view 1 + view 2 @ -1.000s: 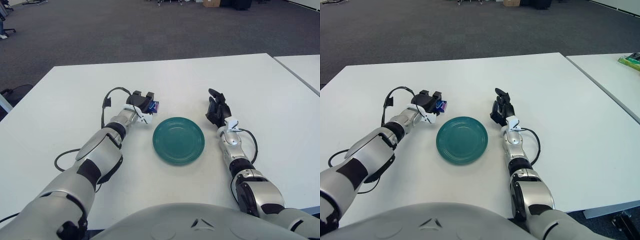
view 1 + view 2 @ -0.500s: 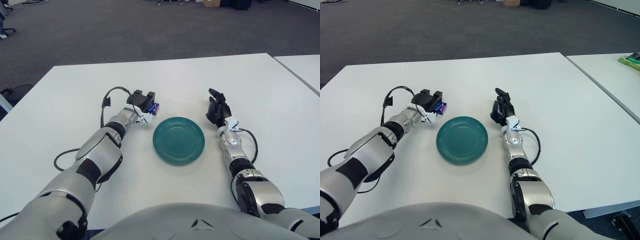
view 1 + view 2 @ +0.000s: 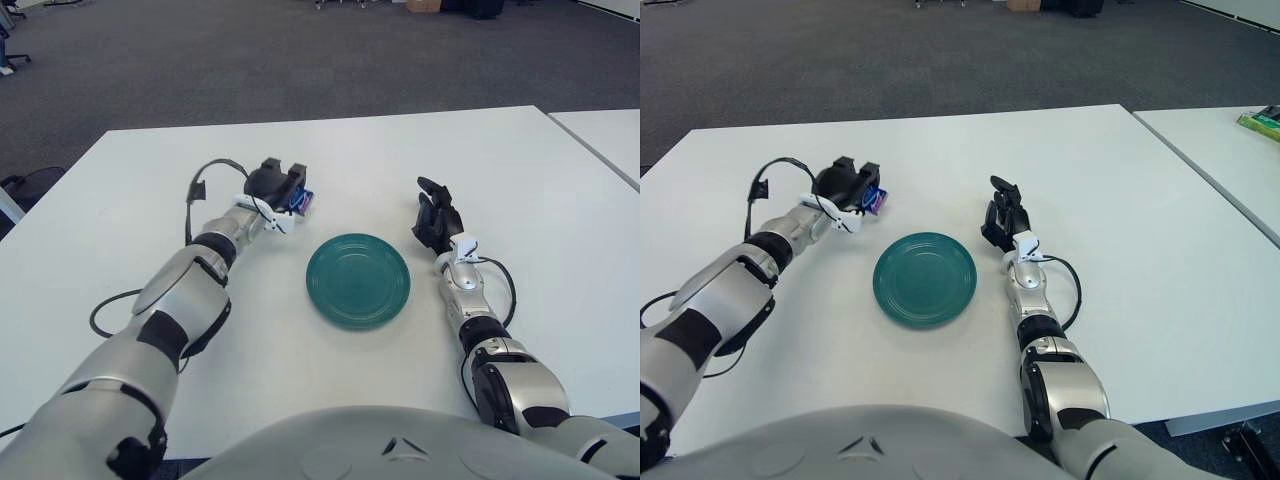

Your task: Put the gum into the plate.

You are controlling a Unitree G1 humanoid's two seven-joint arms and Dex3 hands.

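Nearest the camera, the robot's grey torso fills the bottom edge, and both arms reach forward over the white table (image 3: 330, 150). One teal plate (image 3: 357, 280) lies between the arms, bare inside, with nothing between it and either hand.

To the right of the plate shows the right hand (image 3: 436, 220), its dark fingers loosely extended and holding nothing. Whether it touches the tabletop cannot be told. A thin black cable (image 3: 505, 285) loops beside its wrist.

Beyond the plate and to its left, the left hand (image 3: 277, 190) is curled around the single pack of gum (image 3: 301, 202). Only a small blue and white end of the pack shows past the fingers on the side nearest the plate. The hand and the gum are near the plate's far left rim but apart from it, not over it. Another black cable (image 3: 200, 185) arcs up from the left wrist.

Further right, a second white table (image 3: 1230, 150) stands just beside the first, with a narrow gap between them. One green flat item (image 3: 1260, 121) lies on it at the frame's edge, too small to identify. Dark grey carpet (image 3: 250, 60) stretches beyond both tables.
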